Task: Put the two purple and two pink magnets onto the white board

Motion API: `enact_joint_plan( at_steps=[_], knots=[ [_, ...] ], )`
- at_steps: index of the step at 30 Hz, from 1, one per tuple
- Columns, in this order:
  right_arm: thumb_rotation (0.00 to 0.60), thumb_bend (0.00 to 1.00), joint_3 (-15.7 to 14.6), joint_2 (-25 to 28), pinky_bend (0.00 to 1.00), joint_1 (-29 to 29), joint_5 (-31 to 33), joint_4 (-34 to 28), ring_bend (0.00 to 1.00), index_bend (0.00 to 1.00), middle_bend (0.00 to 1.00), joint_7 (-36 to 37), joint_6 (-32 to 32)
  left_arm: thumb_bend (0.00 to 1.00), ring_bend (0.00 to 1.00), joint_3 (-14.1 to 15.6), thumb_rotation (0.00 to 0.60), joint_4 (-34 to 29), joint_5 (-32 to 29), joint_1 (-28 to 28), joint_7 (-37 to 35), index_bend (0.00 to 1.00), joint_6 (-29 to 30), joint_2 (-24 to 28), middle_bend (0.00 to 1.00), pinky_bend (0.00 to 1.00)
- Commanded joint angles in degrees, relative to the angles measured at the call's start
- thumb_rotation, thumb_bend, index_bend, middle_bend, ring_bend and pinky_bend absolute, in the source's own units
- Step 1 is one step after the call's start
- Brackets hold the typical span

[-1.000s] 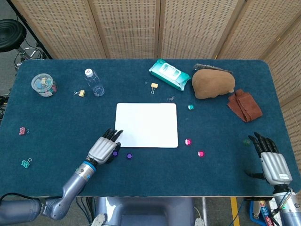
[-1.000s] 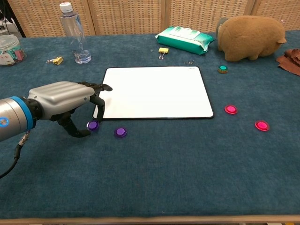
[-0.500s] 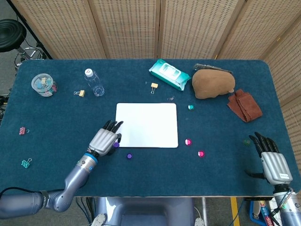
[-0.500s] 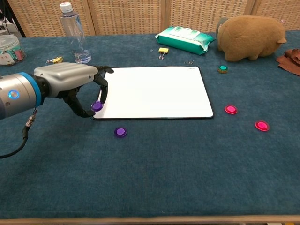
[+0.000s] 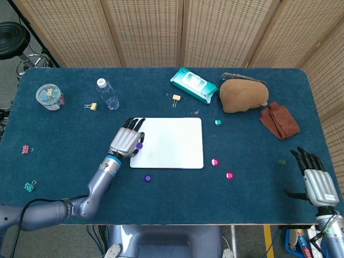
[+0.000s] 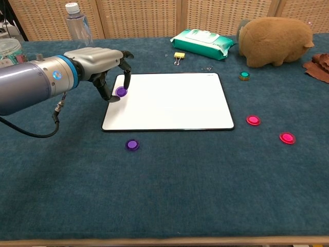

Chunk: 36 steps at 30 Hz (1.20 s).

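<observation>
Left hand (image 6: 100,64) has lifted off the blue cloth and moved up to the left edge of the flat white rectangular board (image 6: 169,100), pinching one round purple magnet (image 6: 121,91) between its fingertips over the board's left margin; a second ago it was below the board's lower left corner, with that magnet on the cloth. Second round purple magnet (image 6: 132,145) has not moved, on the cloth just below the board's lower left corner. Two round pink magnets: one (image 6: 252,120) just right of the board's lower right corner, the other (image 6: 287,137) farther right and lower, both unmoved. Right hand (image 5: 315,180) far right of the board, fingers spread, holding nothing, barely shifted. Count: two purple, two pink, one small green magnet (image 6: 244,75) off the board's upper right corner; none lies flat on the board.
</observation>
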Motion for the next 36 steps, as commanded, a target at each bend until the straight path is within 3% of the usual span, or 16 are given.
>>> enact_joint_plan(
  at_steps=[1, 3, 9, 14, 25, 30, 36],
  knots=[
    [0.6, 0.0, 0.16, 0.12, 0.0, -0.03, 0.31, 0.23, 0.0, 0.0, 0.0, 0.37, -0.03, 0.3, 0.0, -0.8, 0.6, 4.04, -0.56, -1.72, -1.42, 0.43, -0.59, -2.95, 0.0, 0.0],
    [0.6, 0.0, 0.28, 0.2, 0.0, 0.05, 0.64, 0.43, 0.0, 0.0, 0.0, 0.75, -0.34, 0.3, 0.0, -0.78, 0.6, 5.53, -1.08, -2.24, -1.45, 0.28, -0.64, -4.04, 0.0, 0.0],
    [0.6, 0.0, 0.34, 0.51, 0.0, 0.04, 0.41, 0.31, 0.0, 0.0, 0.0, 1.43, -0.27, 0.3, 0.0, -0.27, 0.6, 5.33, -2.37, -2.71, -1.18, 0.2, -0.95, -4.21, 0.0, 0.0],
    [0.6, 0.0, 0.16, 0.76, 0.0, -0.11, 0.0, -0.17, 0.0, 0.0, 0.0, 1.32, 0.0, 0.3, 0.0, 1.91, 0.6, 0.9, 0.52, -1.57, -2.23, 0.21, -1.12, -0.88, 0.0, 0.0],
    [0.6, 0.0, -0.03, 0.7, 0.0, -0.21, -0.23, -1.0, 0.0, 0.0, 0.0, 0.12, 0.29, 0.3, 0.0, 10.57, 0.6, -11.64, 14.19, 4.3, -7.82, 0.32, 0.48, 9.34, 0.0, 0.0],
    [0.6, 0.0, -0.08, 0.47, 0.0, -0.04, -0.21, -1.11, 0.0, 0.0, 0.0, -0.34, 0.02, 0.3, 0.0, 13.64, 0.6, -13.38, 17.19, 5.13, -7.95, 0.33, -0.29, 10.24, 0.0, 0.0],
    [0.6, 0.0, -0.06, 0.49, 0.0, -0.09, 0.0, -1.13, 0.0, 0.0, 0.0, -0.43, 0.02, 0.3, 0.0, 15.28, 0.6, -13.07, 19.67, 5.65, -7.93, 0.35, -0.28, 8.98, 0.0, 0.0]
  ],
)
